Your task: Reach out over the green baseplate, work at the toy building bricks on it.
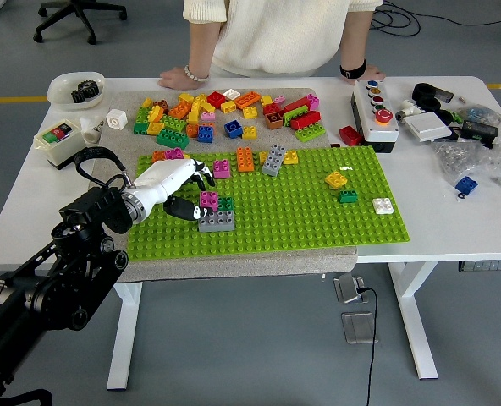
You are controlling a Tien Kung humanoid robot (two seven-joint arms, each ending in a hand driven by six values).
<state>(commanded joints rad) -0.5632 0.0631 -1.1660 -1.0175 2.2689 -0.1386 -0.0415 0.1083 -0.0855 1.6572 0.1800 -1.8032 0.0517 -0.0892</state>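
Note:
The green baseplate [301, 211] lies on a grey mat in the middle of the table. My left hand [198, 193], white with black fingers, reaches in over the plate's left end. Its fingers [202, 176] are spread above and the thumb lies below, with nothing held. Just right of the hand a magenta brick [208, 200] stands on a grey brick [217, 222], with a dark green brick [226, 204] beside it. Whether the thumb touches the stack is unclear. Other bricks sit on the plate: orange [245, 159], grey [273, 160], yellow [336, 179], white [382, 205].
A heap of loose bricks [225, 112] lies behind the plate. A person stands at the far side with both hands [179, 77] on the table. A button box [376, 110] and bagged clutter [475, 152] are at right, a switch box [57, 139] and a white bowl [74, 88] at left.

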